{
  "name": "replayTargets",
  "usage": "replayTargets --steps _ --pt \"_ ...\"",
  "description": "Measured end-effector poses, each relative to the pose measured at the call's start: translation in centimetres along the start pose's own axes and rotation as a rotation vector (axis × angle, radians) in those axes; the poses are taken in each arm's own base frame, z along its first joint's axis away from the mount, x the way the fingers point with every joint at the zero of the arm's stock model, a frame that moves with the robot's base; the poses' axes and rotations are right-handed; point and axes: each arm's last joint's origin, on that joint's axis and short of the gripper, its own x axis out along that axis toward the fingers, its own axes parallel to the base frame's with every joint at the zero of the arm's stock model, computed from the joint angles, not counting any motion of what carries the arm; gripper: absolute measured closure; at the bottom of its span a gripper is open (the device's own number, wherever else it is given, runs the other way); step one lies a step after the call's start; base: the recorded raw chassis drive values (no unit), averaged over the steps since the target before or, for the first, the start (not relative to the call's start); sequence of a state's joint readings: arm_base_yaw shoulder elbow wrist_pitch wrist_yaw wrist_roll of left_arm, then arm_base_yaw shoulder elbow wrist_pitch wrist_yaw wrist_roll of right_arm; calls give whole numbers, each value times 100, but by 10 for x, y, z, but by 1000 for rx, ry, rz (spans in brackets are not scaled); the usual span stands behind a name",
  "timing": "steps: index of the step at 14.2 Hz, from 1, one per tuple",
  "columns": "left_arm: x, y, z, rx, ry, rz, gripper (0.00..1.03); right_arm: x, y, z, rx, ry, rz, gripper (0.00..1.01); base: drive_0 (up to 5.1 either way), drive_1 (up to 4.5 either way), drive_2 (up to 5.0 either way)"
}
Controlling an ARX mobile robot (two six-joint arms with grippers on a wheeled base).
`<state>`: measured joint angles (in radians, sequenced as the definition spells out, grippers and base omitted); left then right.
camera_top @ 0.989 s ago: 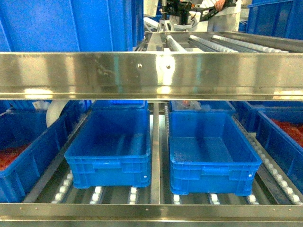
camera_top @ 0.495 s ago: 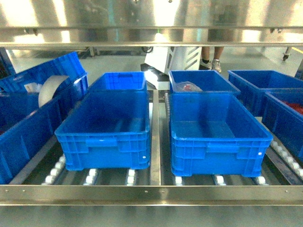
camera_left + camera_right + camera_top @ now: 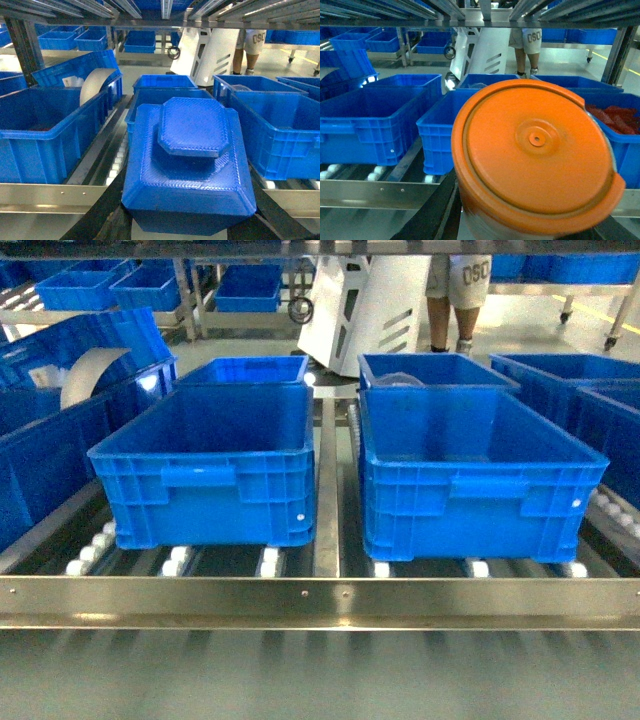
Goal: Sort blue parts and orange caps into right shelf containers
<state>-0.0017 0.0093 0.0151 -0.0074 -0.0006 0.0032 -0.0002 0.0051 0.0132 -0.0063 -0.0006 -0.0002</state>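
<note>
Sits lower now, level with the two blue crates [image 3: 484, 502] at twelve o'clock (steel rail no longer blocking the view), left gripper [image 3: 187, 222] clamped on a blue part [image 3: 192, 150], right gripper [image 3: 525, 225] clamped on an orange cap [image 3: 535, 150], so probably only reaching in and releasing remains.

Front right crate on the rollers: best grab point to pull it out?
The handle bar on the front right crate's near wall, coming straight from the front: it juts out on that open side, and the left crate crowds one flank.
</note>
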Motion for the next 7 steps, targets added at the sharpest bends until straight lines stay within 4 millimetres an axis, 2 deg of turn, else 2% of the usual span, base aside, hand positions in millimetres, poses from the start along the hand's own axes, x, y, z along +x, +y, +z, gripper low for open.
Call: replayTargets --steps 7 --pt "0 0 0 0 1 1 60 0 0 0 0 0 0 58 0 0 0"
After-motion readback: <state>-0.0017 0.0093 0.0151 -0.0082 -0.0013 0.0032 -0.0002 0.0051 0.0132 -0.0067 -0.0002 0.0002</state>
